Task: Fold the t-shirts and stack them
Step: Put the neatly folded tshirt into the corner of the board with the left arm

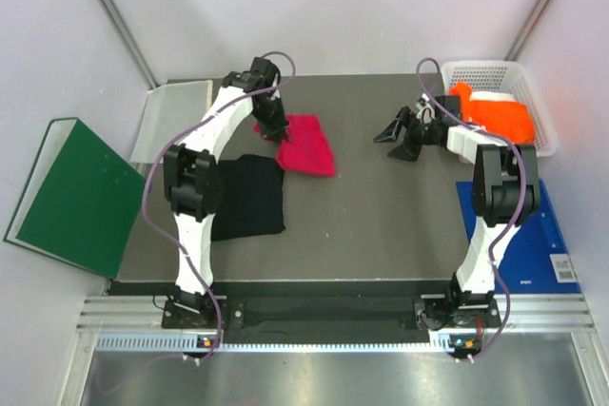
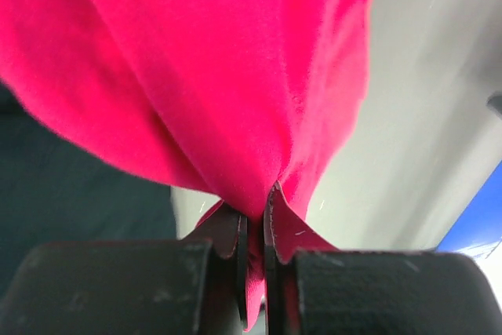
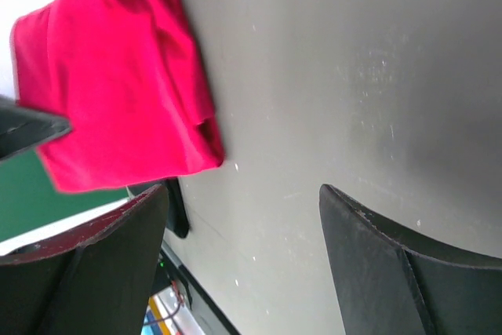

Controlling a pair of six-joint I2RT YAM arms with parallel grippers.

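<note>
Pinching the pink shirt at its far-left corner, the left jaws are closed tight on a fold of cloth. The wrist view shows fabric squeezed btwn them, the rest bunching out beyond. The shirt lies folded into a compact wedge on the bench; the gripped corner is raised. Black shirt lies flat just near-left of the pink one, corners about touching. Orange shirt sits well right of the pink one, heaped in the white basket. Right jaws stand wide open w/ nothing in them, hovering right of the pink shirt, roughly btwn it and the basket.

Risks, as I judge them:
- Grip is on a thin edge only, so a quick lift could let the cloth slip out.
- If only the top layers are caught, raising it prob. undoes the fold & the bundle sags open.
- Moving it low toward the black shirt could drag & rumple that one, spoiling the stack.
- A one-sided carry lets the free end swing, so a skewed landing seems likely w/o the right jaws helping.

Writing: no print or brand visible on any shirt. Blue board, near-right of the pink shirt, has a small white sticker w/ what looks like a barcode, too small to read. Green binder, far left: no legible label.
</note>
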